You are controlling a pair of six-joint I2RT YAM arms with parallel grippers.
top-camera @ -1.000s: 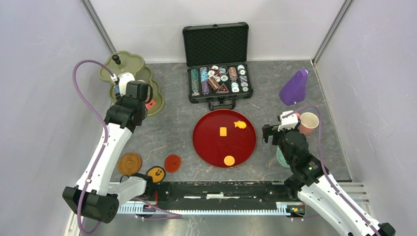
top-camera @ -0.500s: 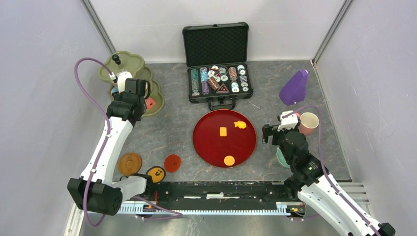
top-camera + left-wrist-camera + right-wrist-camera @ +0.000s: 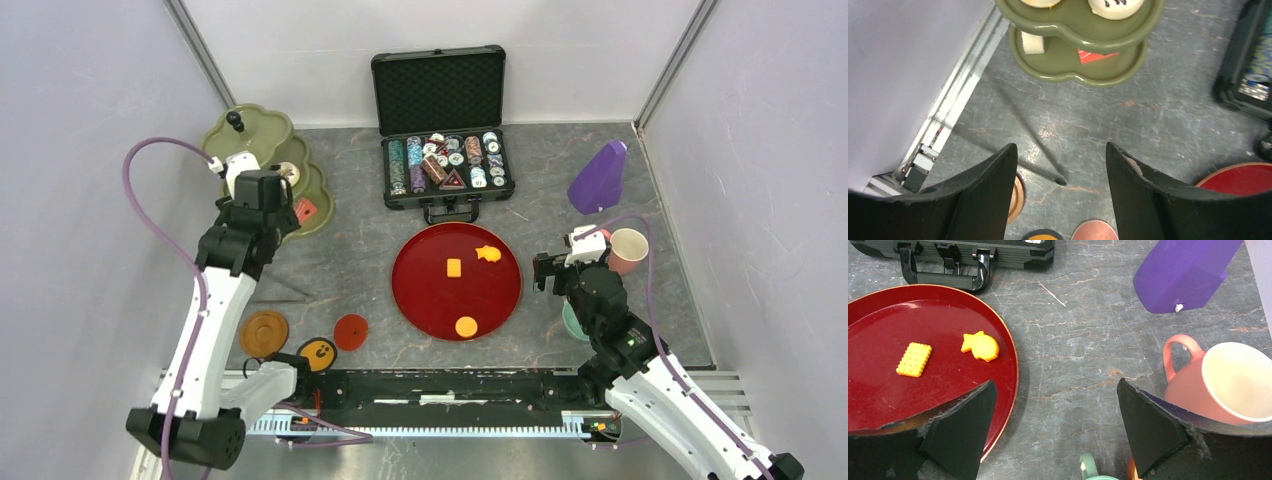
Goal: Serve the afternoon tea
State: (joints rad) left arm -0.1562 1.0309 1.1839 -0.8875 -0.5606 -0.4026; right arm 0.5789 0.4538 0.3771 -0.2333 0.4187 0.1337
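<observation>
1. As far as the views show, serving is partly done: the stand (image 3: pixel 250 130), far left on the desk (image 3: pixel 360 230), already carries treats. Only the left wrist view shows which: donuts (image 3: pixel 1113 4) on one tier, a cake slice (image 3: pixel 1095 52) and a white piece (image 3: pixel 1032 42) on the tier below.
2. Tray (image 3: pixel 430 300), desk centre: three biscuits lie on it, unserved.
3. Left tool (image 3: pixel 1060 150): jaws wide, empty, over a thin dark stick near the stand. Right tool (image 3: pixel 1056 384): jaws wide, empty, between the tray and the pink cup (image 3: pixel 1228 385).
4. Pink cup: upright, right of the right tool; no saucer shows under it. Teal cup (image 3: pixel 1093 470): only its handle shows in the right wrist view.
5. Saucers (image 3: pixel 264 332) and (image 3: pixel 351 331): near left, well apart from both cups. Only the top view shows them whole. Pairing remains.
6. Biscuits: the rectangle (image 3: pixel 914 359) and the fish (image 3: pixel 980 346) show clearly in the right wrist view. The round one (image 3: pixel 466 326) shows only from the top.
</observation>
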